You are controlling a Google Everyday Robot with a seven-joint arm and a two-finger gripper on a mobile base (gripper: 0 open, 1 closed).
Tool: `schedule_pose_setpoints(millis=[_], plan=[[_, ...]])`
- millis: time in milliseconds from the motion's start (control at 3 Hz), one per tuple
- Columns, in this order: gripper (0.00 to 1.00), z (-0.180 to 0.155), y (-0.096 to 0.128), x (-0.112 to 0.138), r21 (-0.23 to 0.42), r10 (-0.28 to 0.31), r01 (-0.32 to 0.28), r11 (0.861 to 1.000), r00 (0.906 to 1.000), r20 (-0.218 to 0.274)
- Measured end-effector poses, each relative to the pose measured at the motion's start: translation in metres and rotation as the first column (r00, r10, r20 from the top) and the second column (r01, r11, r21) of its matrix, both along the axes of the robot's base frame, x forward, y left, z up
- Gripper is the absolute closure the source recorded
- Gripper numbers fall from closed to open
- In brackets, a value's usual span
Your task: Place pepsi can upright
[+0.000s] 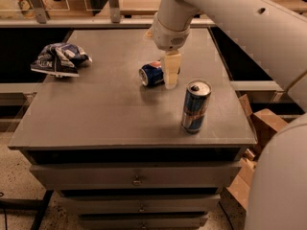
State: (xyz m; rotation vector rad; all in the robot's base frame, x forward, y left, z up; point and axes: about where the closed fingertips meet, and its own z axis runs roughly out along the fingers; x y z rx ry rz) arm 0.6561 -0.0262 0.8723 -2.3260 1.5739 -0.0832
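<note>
The pepsi can [151, 74], short and dark blue with a red-white logo, lies on its side near the middle of the grey tabletop [96, 109], its silver end facing left. My gripper [171, 78] hangs from the white arm [172, 18] and reaches down at the can's right end, its cream tip covering that end. It does not hold the can; whether it touches it cannot be told.
A taller slim blue-and-silver can [195, 106] stands upright at the front right, close to the gripper. A wrinkled blue-white snack bag [60, 59] lies at the far left. Cardboard boxes [256, 128] sit on the floor to the right. Drawers [136, 176] are below the top.
</note>
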Motion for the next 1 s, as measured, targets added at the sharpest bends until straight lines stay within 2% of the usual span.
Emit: schedule_pose_setpoints(millis=[333, 667, 1000], plan=[[0.00, -0.010, 0.005, 0.010, -0.008, -0.008, 0.008, 1.000, 0.9999, -0.009], [0.00, -0.025, -0.003, 0.019, -0.017, -0.046, 0.046, 0.999, 0.9987, -0.023], [0.16, -0.030, -0.011, 0.021, -0.017, -0.065, 0.065, 0.998, 0.9975, -0.027]])
